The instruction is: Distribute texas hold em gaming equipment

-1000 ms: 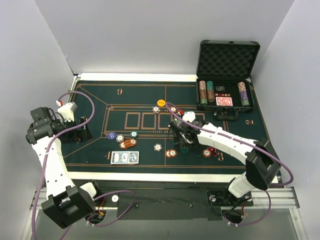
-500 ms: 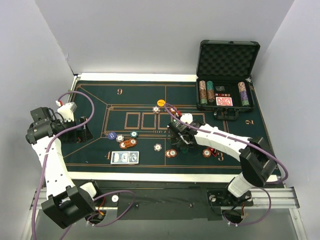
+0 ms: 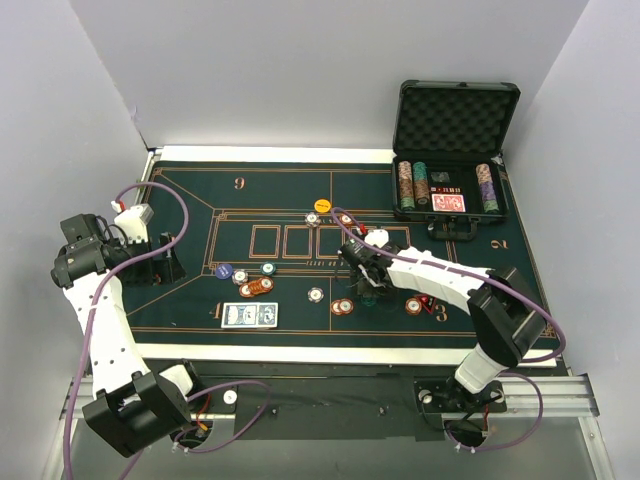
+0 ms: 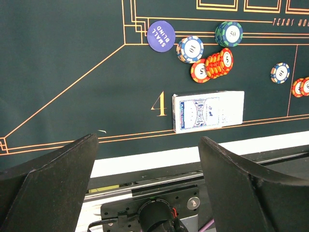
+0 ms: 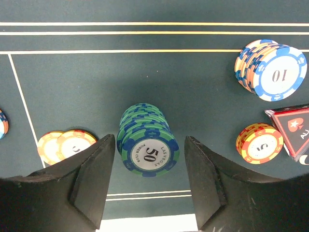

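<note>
From above, my right gripper (image 3: pixel 368 288) sits low over the dark green felt table (image 3: pixel 200 200), right of centre. My left gripper (image 3: pixel 165 262) hangs at the left edge.

Left wrist: its jaws are spread wide and empty, with the blue-backed card pack (image 4: pixel 207 111) lying ahead.

Right wrist: the jaws straddle the green-and-blue stack of round fifty chips (image 5: pixel 145 123), spread, not pinching. The stack sits nearer one finger, so an uneven squeeze could shear it and scatter chips.
</note>
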Robot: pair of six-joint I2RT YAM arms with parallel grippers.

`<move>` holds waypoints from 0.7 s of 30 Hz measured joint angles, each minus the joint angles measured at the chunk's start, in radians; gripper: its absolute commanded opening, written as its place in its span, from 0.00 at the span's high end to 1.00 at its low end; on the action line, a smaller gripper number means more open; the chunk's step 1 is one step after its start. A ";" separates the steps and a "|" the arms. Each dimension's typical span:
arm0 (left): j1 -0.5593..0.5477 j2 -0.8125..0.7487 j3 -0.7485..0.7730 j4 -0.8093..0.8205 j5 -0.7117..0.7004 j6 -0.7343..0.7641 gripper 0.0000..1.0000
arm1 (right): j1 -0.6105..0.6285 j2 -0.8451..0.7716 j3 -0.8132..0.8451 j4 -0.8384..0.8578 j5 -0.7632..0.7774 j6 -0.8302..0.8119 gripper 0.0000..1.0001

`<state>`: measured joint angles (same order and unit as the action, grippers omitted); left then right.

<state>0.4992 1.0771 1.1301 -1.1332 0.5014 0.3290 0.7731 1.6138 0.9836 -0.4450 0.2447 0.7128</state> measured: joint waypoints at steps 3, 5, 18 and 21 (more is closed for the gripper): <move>0.000 0.000 0.000 0.000 0.000 0.000 0.04 | -0.002 0.000 0.000 0.008 0.000 0.000 0.51; 0.000 0.000 0.000 0.000 -0.001 0.000 0.04 | -0.002 0.000 0.000 0.014 -0.001 -0.001 0.52; 0.000 0.000 0.000 0.000 -0.015 0.000 0.04 | -0.008 0.002 -0.010 0.032 -0.010 -0.001 0.66; 0.000 0.000 0.000 0.000 -0.018 0.001 0.04 | -0.009 0.002 -0.010 0.033 -0.011 -0.001 0.68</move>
<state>0.4992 1.0771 1.1301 -1.1328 0.4831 0.3298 0.7643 1.6154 0.9737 -0.4122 0.2340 0.7120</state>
